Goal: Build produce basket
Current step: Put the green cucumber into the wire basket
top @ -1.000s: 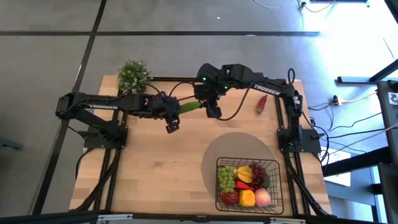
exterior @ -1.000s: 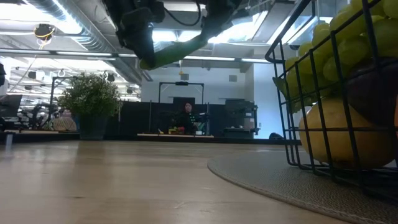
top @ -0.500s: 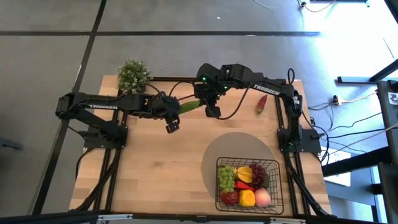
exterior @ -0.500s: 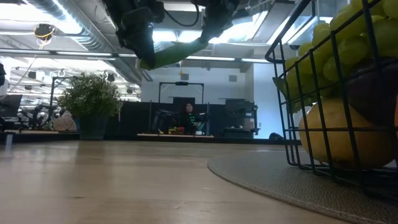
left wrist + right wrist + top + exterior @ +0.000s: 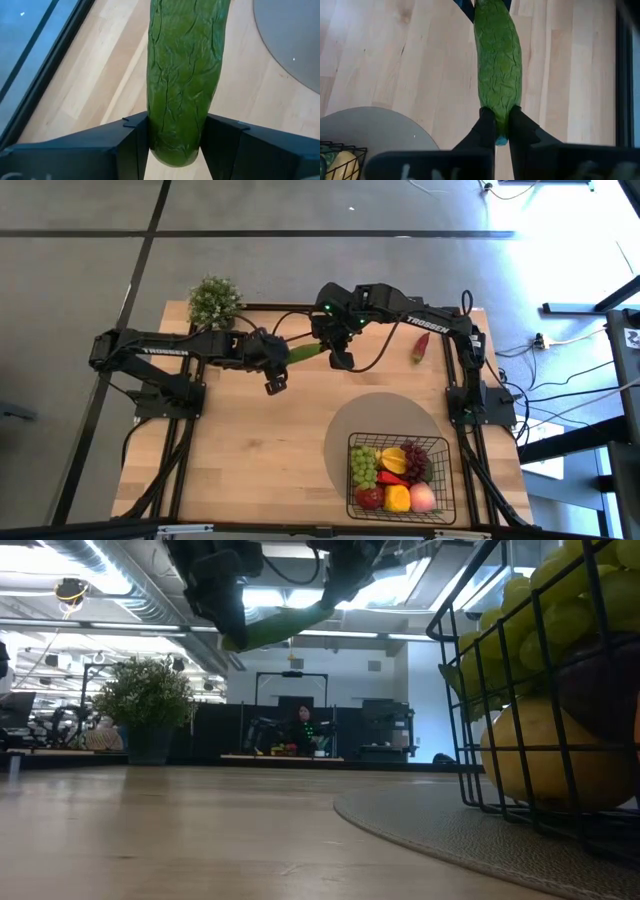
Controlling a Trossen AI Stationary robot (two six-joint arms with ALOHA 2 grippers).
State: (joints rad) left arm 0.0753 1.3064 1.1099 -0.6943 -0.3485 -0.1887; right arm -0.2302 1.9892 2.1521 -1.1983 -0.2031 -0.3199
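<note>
1. Two hands hold one cucumber (image 5: pixel 304 351) at once, in the upper middle of the high view, lifted clear of the tabletop (image 5: pixel 250 450); this looks like a hand-over from one arm to the other.
2. Left of centre, the left hand (image 5: pixel 283 357) has the cucumber's near end between its fingers (image 5: pixel 125 145). In the left wrist view the two dark fingers flank the fruit with little or no gap, so they are at most only just easing off it; I judge the grip is about to be given up, because the basket lies on the other arm's side.
3. Just right of it, the right hand (image 5: pixel 328 346) is clamped tight on the cucumber's far end, its two fingers (image 5: pixel 487 131) pinching the narrow tip. Taking the tip leaves the long body free, which should suit lowering it into a crowded basket.
4. Farther right, a red chili (image 5: pixel 421 346) lies on the tabletop near the right arm's base, not yet collected.
5. At the lower right, the basket (image 5: pixel 352 498) sits on a round grey mat (image 5: pixel 385 415), well apart from both hands. It already holds green grapes (image 5: pixel 364 465), purple grapes (image 5: pixel 418 454) and several other fruits, so the task seems well along, with the cucumber and chili left.
</note>
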